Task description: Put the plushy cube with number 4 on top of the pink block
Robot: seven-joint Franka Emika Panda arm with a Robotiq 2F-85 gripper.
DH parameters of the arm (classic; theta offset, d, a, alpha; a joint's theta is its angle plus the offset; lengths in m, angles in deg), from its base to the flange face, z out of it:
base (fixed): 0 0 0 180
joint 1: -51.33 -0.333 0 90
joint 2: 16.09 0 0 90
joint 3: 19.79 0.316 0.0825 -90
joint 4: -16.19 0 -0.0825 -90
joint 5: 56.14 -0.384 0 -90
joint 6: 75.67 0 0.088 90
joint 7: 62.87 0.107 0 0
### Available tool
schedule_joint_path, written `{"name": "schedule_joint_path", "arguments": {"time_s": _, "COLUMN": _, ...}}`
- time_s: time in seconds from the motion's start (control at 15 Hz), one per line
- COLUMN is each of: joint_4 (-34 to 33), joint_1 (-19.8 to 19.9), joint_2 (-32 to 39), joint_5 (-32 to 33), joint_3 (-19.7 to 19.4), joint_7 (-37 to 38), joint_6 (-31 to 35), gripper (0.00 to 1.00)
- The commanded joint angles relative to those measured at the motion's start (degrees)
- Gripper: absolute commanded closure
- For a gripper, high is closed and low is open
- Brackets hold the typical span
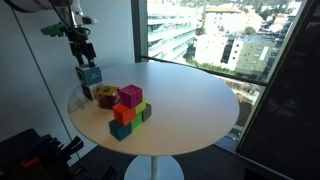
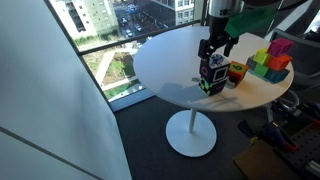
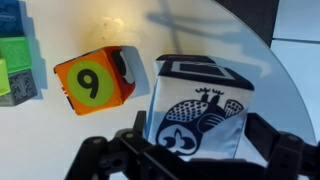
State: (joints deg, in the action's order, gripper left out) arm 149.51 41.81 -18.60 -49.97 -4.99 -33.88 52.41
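Observation:
The plushy cube (image 3: pixel 200 100) shows a pale face with a dark blue owl print in the wrist view. It rests on another soft cube on the white round table (image 1: pixel 190 100) near its rim, and both exterior views show it (image 1: pixel 90 73) (image 2: pixel 211 75). My gripper (image 3: pixel 200 135) hangs over it, open, with one dark finger on each side of the cube (image 1: pixel 83 52) (image 2: pixel 215 50). The pink block (image 1: pixel 130 96) tops a cluster of small blocks a short way off (image 2: pixel 281 47). It is out of the wrist view.
An orange and yellow soft cube marked 9 (image 3: pixel 92 82) lies beside the plushy cube (image 2: pixel 236 72). Green, teal and orange-red blocks (image 1: pixel 124 120) sit under and around the pink one. Floor-to-ceiling windows (image 1: pixel 210 35) stand behind the table.

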Motion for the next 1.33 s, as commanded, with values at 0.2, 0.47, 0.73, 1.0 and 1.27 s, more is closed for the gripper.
{"name": "schedule_joint_path", "arguments": {"time_s": 0.2, "joint_4": 0.75, "joint_1": -0.69, "joint_2": -0.88, "joint_5": 1.46, "joint_3": -0.6, "joint_7": 2.05, "joint_6": -0.95, "gripper": 0.0}}
{"name": "schedule_joint_path", "arguments": {"time_s": 0.47, "joint_4": 1.36, "joint_1": -0.68, "joint_2": -0.57, "joint_5": 1.52, "joint_3": -0.62, "joint_7": 2.26, "joint_6": -0.2, "gripper": 0.0}}
{"name": "schedule_joint_path", "arguments": {"time_s": 0.73, "joint_4": 1.99, "joint_1": -0.71, "joint_2": -0.04, "joint_5": 1.42, "joint_3": -0.61, "joint_7": 2.24, "joint_6": 0.65, "gripper": 0.0}}
{"name": "schedule_joint_path", "arguments": {"time_s": 1.0, "joint_4": 1.91, "joint_1": -0.68, "joint_2": 1.19, "joint_5": 0.78, "joint_3": -0.81, "joint_7": 1.83, "joint_6": 0.46, "gripper": 0.34}}
{"name": "schedule_joint_path", "arguments": {"time_s": 1.27, "joint_4": 1.27, "joint_1": -0.69, "joint_2": -0.45, "joint_5": 0.36, "joint_3": -0.89, "joint_7": 0.63, "joint_6": -1.06, "gripper": 0.62}}
